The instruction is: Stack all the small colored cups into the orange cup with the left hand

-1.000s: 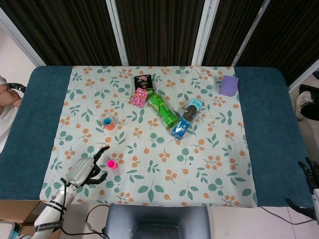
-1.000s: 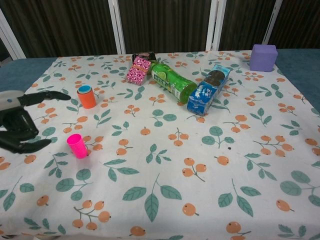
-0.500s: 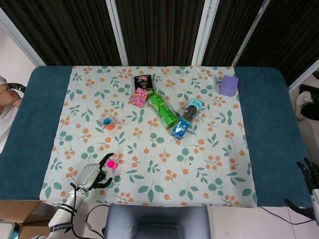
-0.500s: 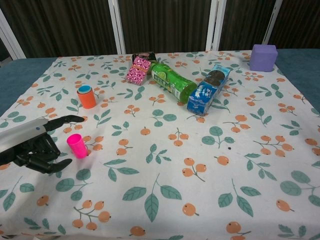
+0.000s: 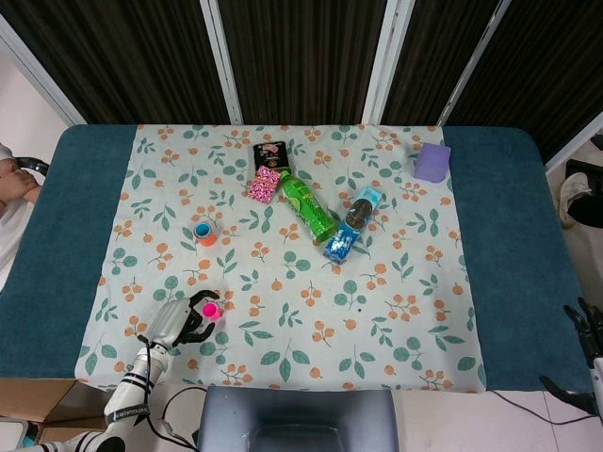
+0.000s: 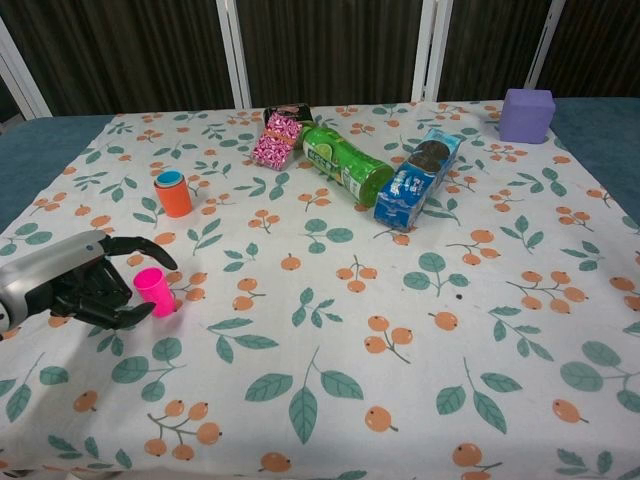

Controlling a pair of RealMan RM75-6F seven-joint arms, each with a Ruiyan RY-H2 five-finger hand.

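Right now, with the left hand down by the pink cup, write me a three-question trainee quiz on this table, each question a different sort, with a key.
1. True or false: the pink cup already sits inside the orange cup.
2. Multiple choice: what shows in the mouth of the orange cup? A) a blue cup B) a purple block C) nothing
3. Fill in: the green bottle lies on its ____ between the pink patterned packet and the blue cookie pack.

Key:
1. False: it stands on the cloth, with the left hand curled around it.
2. A.
3. side.
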